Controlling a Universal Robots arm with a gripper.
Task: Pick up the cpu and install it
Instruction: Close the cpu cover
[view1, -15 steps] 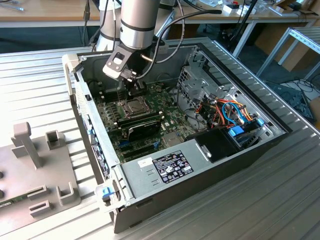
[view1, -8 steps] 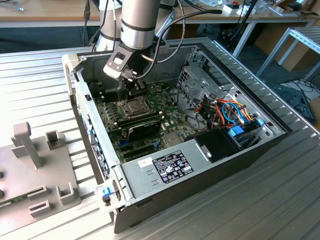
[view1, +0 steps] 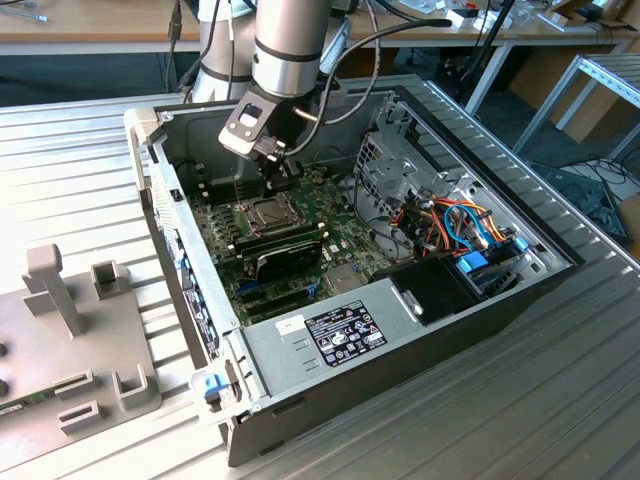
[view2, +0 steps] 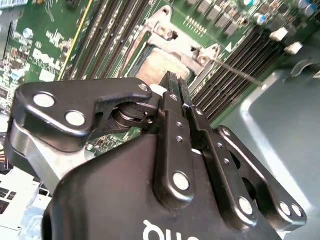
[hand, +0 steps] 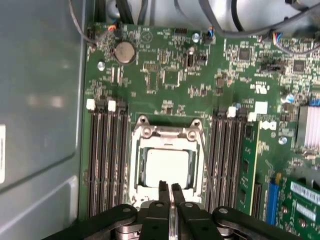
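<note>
My gripper is pinched narrow: in the first wrist view the two fingers stand side by side with only a thin slit between them, and nothing is gripped there. In the second wrist view the same closed gripper points down at the board.

The cpu is not in my grasp. It lies flat in the socket, pale metal top facing up, with the socket's metal frame around it. The fingertips are over the cpu's edge on my side; I cannot tell whether they touch it.

The socket sits near the middle of the green motherboard, between two banks of long black memory slots, one bank along each side of it. A round coin battery sits on the board beyond the socket, toward a corner.

In the exterior view my gripper reaches down into the open computer case, just over the socket. The case lies on its side on the slatted metal bench. A grey fixture stands near the bench's edge at the exterior view's left, close beside the case.
</note>
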